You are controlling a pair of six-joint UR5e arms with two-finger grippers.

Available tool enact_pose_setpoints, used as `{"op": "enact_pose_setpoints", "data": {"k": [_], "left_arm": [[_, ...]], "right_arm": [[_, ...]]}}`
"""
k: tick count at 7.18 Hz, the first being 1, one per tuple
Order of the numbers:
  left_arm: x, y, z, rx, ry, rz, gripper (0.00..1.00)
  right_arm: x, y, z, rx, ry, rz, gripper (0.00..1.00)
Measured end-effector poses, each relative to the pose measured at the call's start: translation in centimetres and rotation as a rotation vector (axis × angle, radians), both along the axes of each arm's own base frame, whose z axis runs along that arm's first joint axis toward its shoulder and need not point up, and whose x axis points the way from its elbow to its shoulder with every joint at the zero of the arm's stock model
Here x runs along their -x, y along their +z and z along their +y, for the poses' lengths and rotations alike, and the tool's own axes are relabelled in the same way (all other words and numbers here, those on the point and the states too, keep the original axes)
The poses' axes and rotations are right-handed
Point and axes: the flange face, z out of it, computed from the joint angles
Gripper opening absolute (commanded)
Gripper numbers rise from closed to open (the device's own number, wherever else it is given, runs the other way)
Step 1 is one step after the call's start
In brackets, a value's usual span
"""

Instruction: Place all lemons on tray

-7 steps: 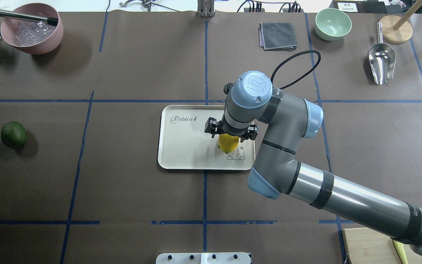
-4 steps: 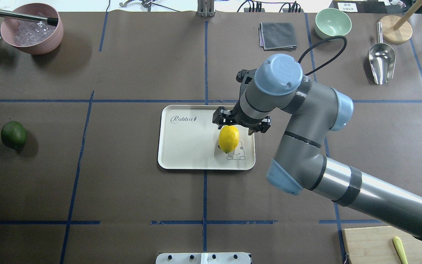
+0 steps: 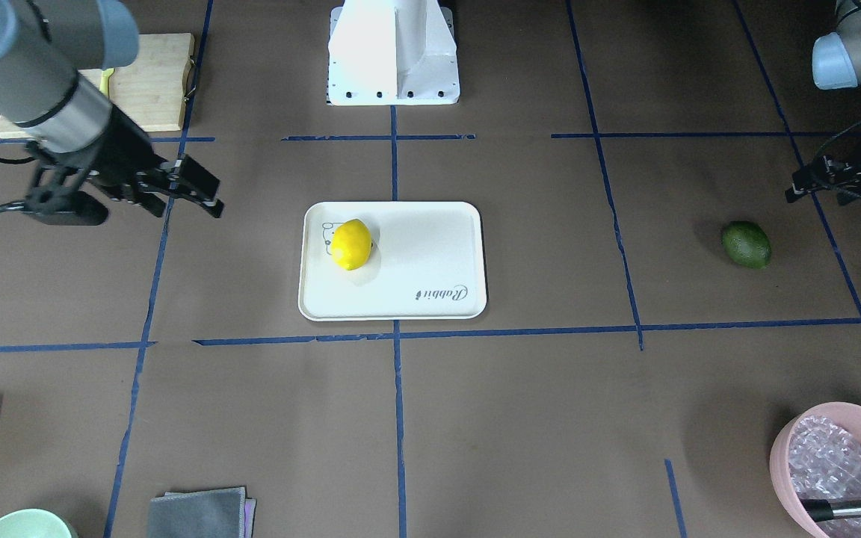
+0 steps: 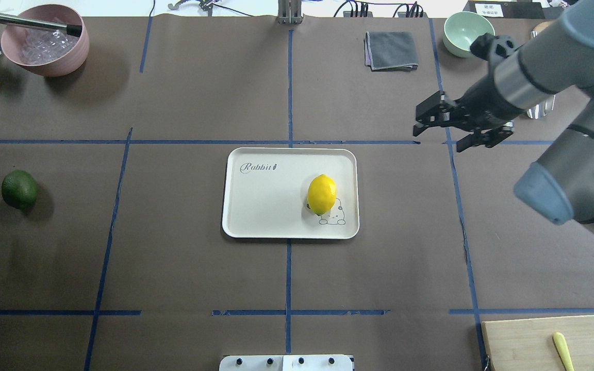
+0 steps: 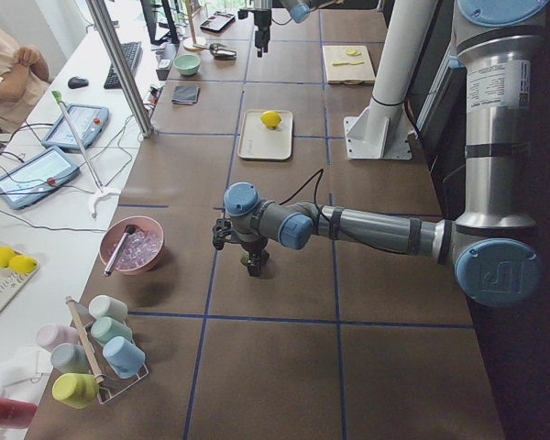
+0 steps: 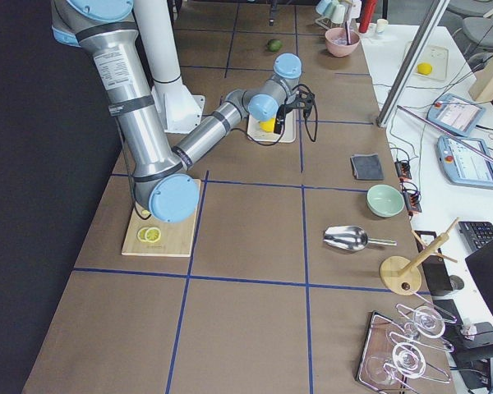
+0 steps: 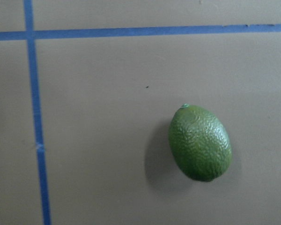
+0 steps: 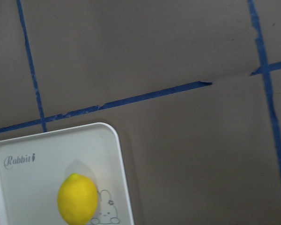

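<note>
1. Hovering wide open and empty, the right claw (image 4: 439, 134) hangs above the surface (image 4: 183, 268), farther back than the tray (image 4: 266, 206) and to its right, well apart from the yellow lemon (image 4: 322, 194).
2. The left claw (image 3: 819, 196) hangs near the green lemon (image 4: 19, 189) without touching it. Its fingers look spread and hold nothing.
3. The yellow lemon lies in the right half of the tray, against the cartoon drawing (image 4: 334, 218). The green lemon lies on the bare surface, well left of the tray.
4. A pink bowl (image 4: 70, 59) at the far left holds crinkled clear plastic and a black-handled tool (image 4: 29, 23). A pale green bowl (image 4: 457, 46) stands at the far right.
5. Counted: two lemons, one tray, two bowls, one grey cloth (image 4: 391, 50).
</note>
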Motion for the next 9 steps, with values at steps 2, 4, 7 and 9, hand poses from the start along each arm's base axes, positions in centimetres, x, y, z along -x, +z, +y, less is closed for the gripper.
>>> {"op": "enact_pose_setpoints", "data": {"k": [2, 4, 7, 9], "left_arm": [[-2.7, 0.6, -0.1, 0.007, -0.05, 0.005, 1.0], [-5.6, -0.4, -0.8, 0.028, -0.077, 0.0, 1.0], [-9.3, -0.2, -0.7, 0.018, -0.112, -0.088, 1.0], [-9.9, 0.2, -0.9, 0.021, -0.114, -0.099, 1.0]], "right_arm": [[-7.1, 5.9, -0.2, -0.057, -0.025, 0.025, 1.0], [-9.2, 8.3, 0.3, -0.079, -0.038, 0.041, 1.0], [-9.5, 8.8, 0.4, -0.081, -0.039, 0.046, 1.0], [-9.6, 9.0, 0.5, -0.079, -0.038, 0.047, 1.0]]}}
